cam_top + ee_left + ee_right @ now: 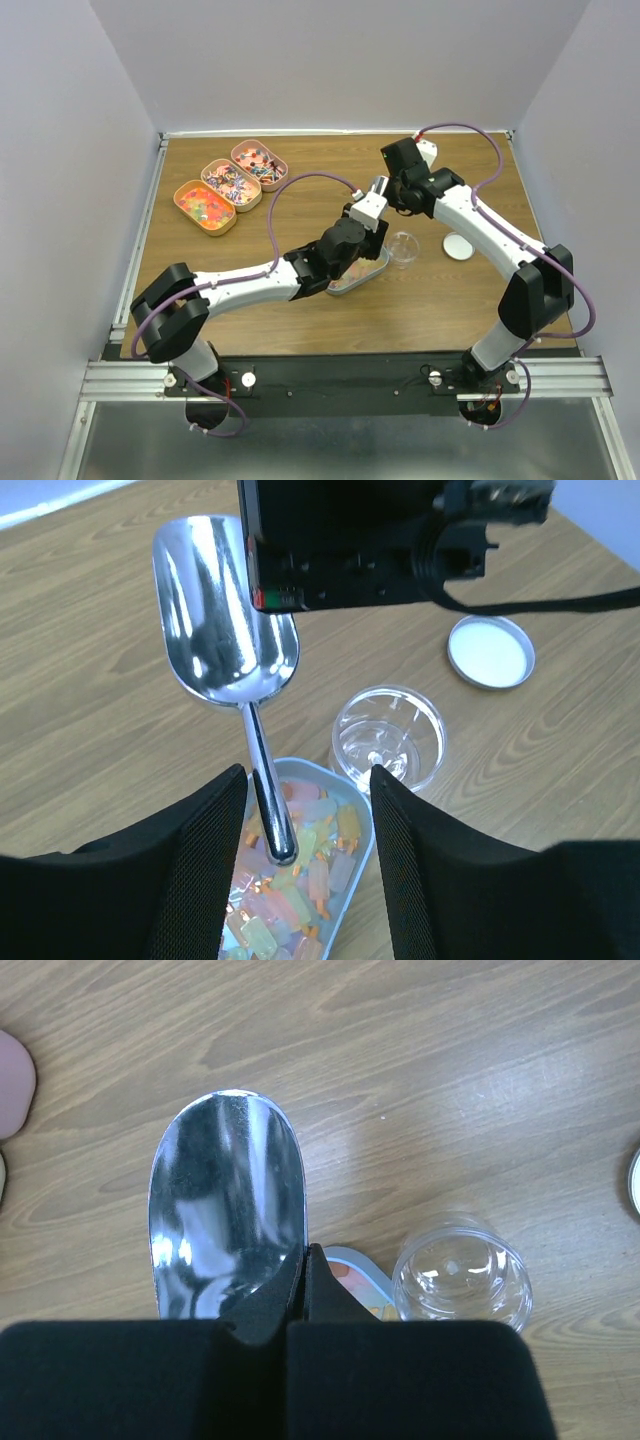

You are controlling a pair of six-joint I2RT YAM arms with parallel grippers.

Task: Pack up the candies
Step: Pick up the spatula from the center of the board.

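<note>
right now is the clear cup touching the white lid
Apart. The left wrist view shows a strip of bare table between the clear cup and the white lid. The top view shows the same gap.

Both arms reach forward and inward, wrists close together. Left gripper (308,778): fingers apart. Right gripper (305,1265): fingers closed on the scoop (225,1200) rim.
</note>
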